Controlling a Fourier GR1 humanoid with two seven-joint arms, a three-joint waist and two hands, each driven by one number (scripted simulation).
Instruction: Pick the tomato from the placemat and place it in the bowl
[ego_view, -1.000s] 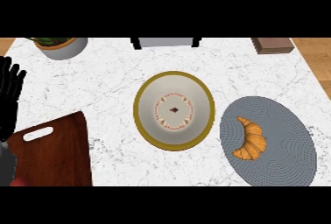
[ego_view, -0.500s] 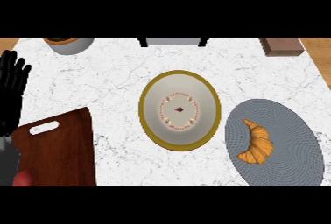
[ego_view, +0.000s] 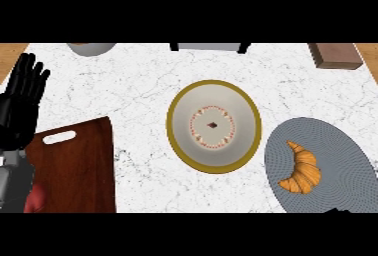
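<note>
At far left, left hand (ego_view: 21, 102) resting with fingers straight and slightly spread, cutting board (ego_view: 74, 167) just below fingers, bowl (ego_view: 213, 125) well to their right, croissant (ego_view: 301, 167) on placemat (ego_view: 347, 165) beyond.

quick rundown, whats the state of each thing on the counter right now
left hand: open, fingers up, resting at the left edge
bowl: upright, nothing in it
croissant: lying on the grey placemat, untouched
cutting board: flat on the counter, a red thing partly visible on it
red thing: partly hidden at the lower left, cannot tell what it is
</note>
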